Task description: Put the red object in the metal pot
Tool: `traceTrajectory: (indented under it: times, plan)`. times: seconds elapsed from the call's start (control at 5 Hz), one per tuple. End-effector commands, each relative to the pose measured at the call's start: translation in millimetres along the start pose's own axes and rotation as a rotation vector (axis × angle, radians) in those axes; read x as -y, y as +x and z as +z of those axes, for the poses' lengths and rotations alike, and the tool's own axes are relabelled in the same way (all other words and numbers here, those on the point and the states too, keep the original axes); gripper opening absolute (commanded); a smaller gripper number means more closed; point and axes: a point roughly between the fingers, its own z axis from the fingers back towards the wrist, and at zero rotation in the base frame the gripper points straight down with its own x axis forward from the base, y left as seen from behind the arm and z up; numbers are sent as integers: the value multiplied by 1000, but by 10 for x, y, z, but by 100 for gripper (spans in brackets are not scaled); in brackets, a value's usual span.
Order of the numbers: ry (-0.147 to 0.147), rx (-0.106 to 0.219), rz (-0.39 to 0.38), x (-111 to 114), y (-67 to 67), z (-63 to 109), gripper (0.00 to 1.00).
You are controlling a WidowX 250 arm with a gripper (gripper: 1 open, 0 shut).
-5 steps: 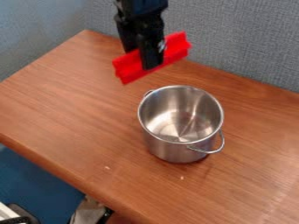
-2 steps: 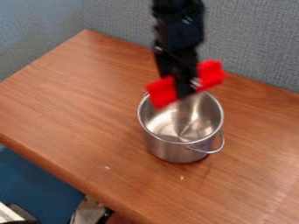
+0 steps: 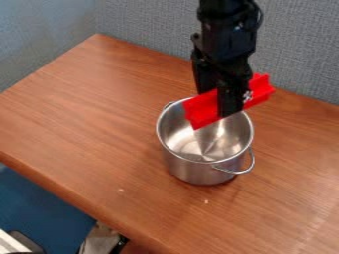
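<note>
I am holding the end effector (image 3: 231, 102) above the metal pot (image 3: 205, 144), with its fingers closing around the middle of the red object (image 3: 201, 109). The gripper is dark, and it is covering the central section of the block, so I am seeing the red object as two exposed portions, one on each side of the fingers. The block is lying across the grip at a slant in the camera view: its left portion is sitting lower in the view, over the mouth of the pot, and its right portion is sitting higher, reaching past the rim toward the right. The arm (image 3: 228, 20) is entering from the top edge of the view and pointing downward.

Below the gripped block, the metal pot is standing upright on the wooden table (image 3: 93, 119). Its mouth is facing up, and its shiny inner wall and part of its floor are showing. One wire handle (image 3: 240, 169) is projecting at the lower right of the pot; at the upper left, part of a second handle is showing by the rim.

Outward from the pot, the brown tabletop is extending to both sides. A gray textured partition (image 3: 139, 20) is standing behind it. At the lower left, beyond the table edge, I am viewing a blue surface (image 3: 47, 208).
</note>
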Motion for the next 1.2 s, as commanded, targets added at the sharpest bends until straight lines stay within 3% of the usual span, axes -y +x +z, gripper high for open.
traceTrajectory:
  times: [0.0,0.4,0.8,1.0]
  plan:
    - [-2,16,56,-126,19,187,0]
    - [-60,-40,164,-125,-47,163,0]
    - [-86,-57,270,-281,-54,179,0]
    - [-100,-71,237,-133,23,90,0]
